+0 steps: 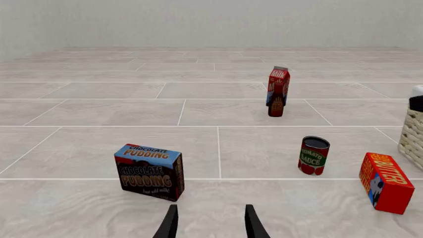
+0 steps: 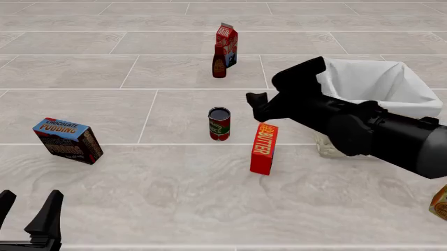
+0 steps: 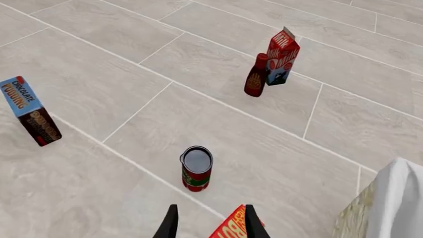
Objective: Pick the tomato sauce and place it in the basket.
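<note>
Ahead, the tomato sauce (image 2: pixel 219 124) stands upright, axis vertical, open counter on its left, butter box (image 2: pixel 264 148) just right; both my jaws gape empty.

The right arm is stretched from the right edge toward frame centre, its claw (image 2: pixel 256 101) held parted; the left claw (image 2: pixel 28 209) is kept low at lower left, fingers spread

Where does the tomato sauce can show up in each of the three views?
Left wrist view: tomato sauce, between the chocolate pudding box and the butter box.
Front view: centre, just left of the butter box.
Right wrist view: lower middle, beyond the fingertips.
Shared landmark: the butter box.
</note>
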